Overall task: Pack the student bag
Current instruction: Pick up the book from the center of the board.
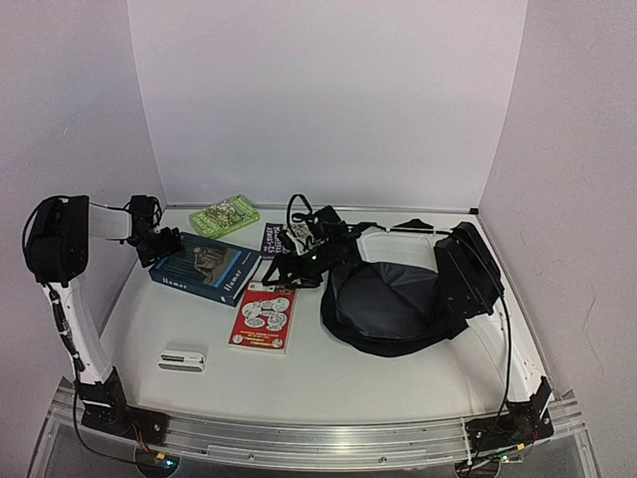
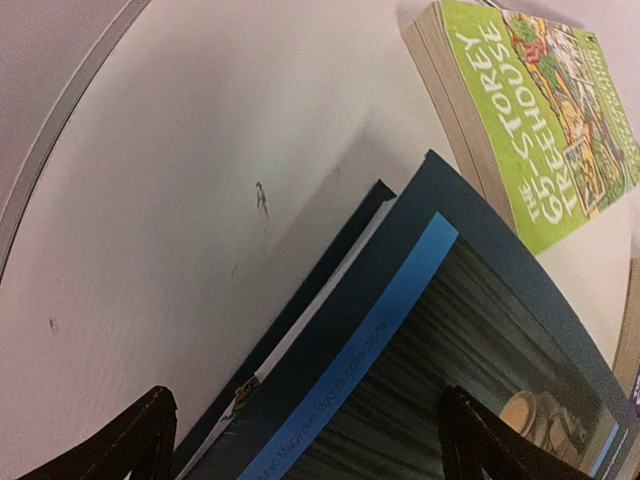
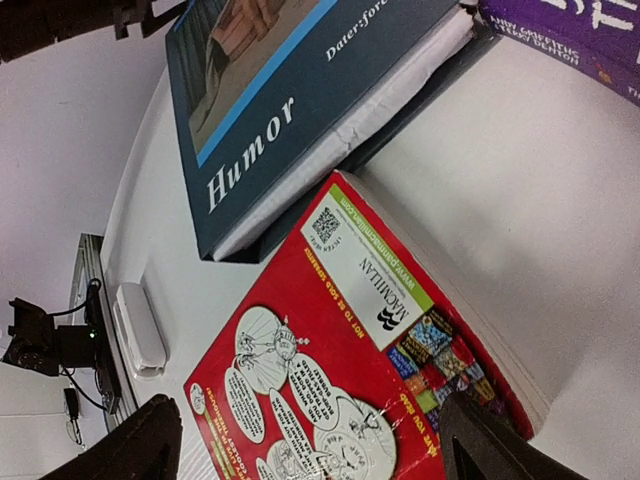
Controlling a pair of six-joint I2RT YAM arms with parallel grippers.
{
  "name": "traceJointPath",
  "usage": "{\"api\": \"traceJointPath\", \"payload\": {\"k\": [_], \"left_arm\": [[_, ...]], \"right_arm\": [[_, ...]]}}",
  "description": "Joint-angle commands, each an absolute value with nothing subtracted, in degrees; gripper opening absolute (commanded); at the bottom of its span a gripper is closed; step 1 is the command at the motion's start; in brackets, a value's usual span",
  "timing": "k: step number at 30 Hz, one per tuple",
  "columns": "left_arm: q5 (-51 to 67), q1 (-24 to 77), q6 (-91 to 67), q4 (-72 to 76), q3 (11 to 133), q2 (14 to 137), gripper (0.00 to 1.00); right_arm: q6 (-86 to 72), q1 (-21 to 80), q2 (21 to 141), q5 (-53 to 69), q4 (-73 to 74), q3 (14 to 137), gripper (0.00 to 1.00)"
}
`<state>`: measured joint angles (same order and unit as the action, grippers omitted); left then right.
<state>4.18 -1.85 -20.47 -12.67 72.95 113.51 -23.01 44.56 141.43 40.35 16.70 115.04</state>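
White table (image 1: 328, 373) — student bag (image 1: 388, 304) — pale walls (image 1: 328, 100)

From the left wrist I read "THE 65-STOREY TREEHOUSE" on the green book's (image 2: 540, 120) cover; from the right wrist, "Humor" in white on the blue book (image 3: 270, 110), with "Dater:" on its dark part; the red book (image 3: 330, 360) carries "MACMILLAN" beside a QR code; the purple book (image 3: 570, 30) shows "DENTON"; I can't make out the smaller print.
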Motion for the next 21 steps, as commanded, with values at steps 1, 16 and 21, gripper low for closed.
{"api": "traceJointPath", "payload": {"k": [1, 16, 21], "left_arm": [[11.1, -1.1, -23.3, -10.3, 65.2, 104.9, 0.85], [10.9, 2.0, -25.8, -10.3, 57.6, 97.1, 0.76], [9.4, 3.4, -27.6, -11.6, 57.1, 95.9, 0.77]], "right_arm": [[-24.3, 44.9, 144.2, 41.0, 15.1, 119.5, 0.86], [-29.0, 45.5, 151.2, 38.1, 14.2, 128.8, 0.69], [-32.9, 46.6, 158.4, 37.8, 14.3, 136.6, 0.68]]}}
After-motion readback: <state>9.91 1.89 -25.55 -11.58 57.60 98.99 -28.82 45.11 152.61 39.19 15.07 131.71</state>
